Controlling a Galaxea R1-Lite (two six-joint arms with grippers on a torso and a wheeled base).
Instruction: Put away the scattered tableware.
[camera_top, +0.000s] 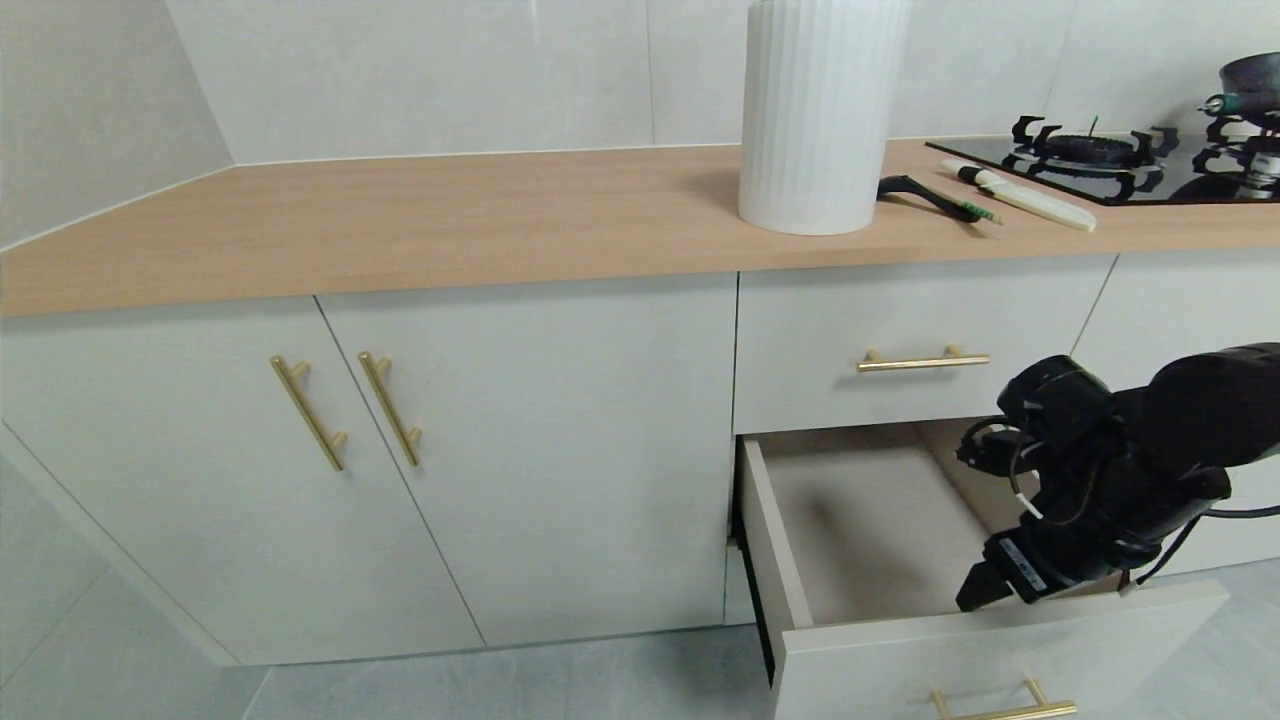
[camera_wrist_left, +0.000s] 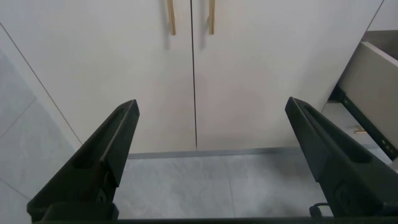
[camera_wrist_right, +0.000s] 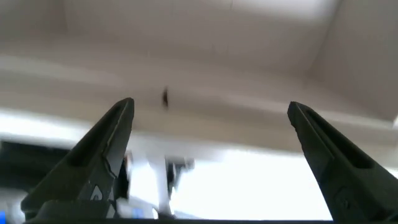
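Well, my right gripper (camera_top: 985, 585) hangs spread over the open drawer (camera_top: 772, 530); my left gripper (camera_wrist_left: 211, 112) is spread too. The vase (camera_top: 820, 110) hides the black utensil's (camera_top: 925, 195) far end.

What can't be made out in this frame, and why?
Head view: the right arm hides the drawer's right side.
Head view: the black-handled utensil's far end sits behind the white container.
Head view: the edge cuts off the pot.
Right wrist view: the surface beyond the right end effector is blurred.

Soft even light, faint vase (camera_top: 820, 110) shadow on the surface (camera_top: 450, 220), everything beyond my right tool (camera_wrist_right: 210, 106) blurred, with white glare
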